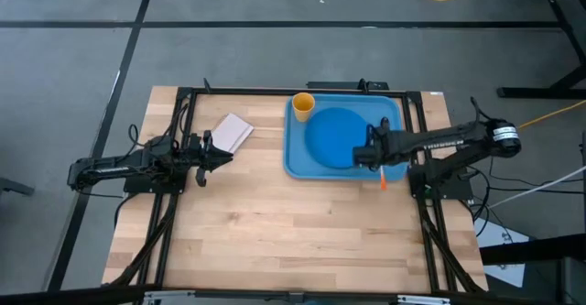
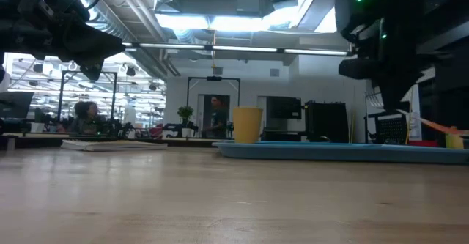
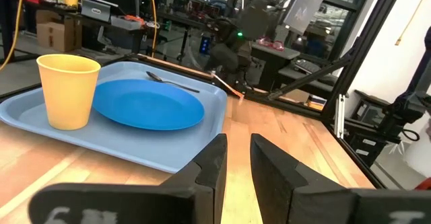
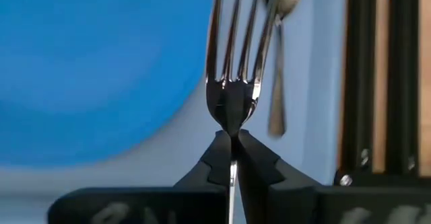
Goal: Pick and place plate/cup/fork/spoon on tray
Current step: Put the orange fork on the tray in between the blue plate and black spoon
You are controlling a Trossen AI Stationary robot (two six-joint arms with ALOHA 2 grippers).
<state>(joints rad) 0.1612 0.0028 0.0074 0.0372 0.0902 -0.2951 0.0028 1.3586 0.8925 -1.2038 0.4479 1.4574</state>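
The light-blue tray (image 1: 392,113) lies at the table's far middle. On it are the round blue plate (image 1: 331,138), the yellow cup (image 1: 303,103) at its far left corner and the dark spoon (image 4: 278,62) by its right rim. My right gripper (image 1: 371,154) is over the tray's right part, shut on the fork (image 4: 232,56). The fork's orange handle (image 1: 382,181) sticks out past the tray's near right corner. My left gripper (image 1: 207,156) waits at the table's left, its fingers (image 3: 214,167) a narrow gap apart and empty. My right gripper pinches the fork's metal neck (image 4: 232,120), just behind the tines, between its two fingertips. The tines reach forward past the fingertips, over the tray between the plate and the spoon. The handle (image 2: 440,125) runs back under the gripper, above the tray's rim.
A flat white folded thing (image 1: 233,131) lies on the table just beyond my left gripper. Black frame rails (image 1: 417,122) run along the table's sides and far edge. Bare wood (image 1: 293,232) fills the table's near half.
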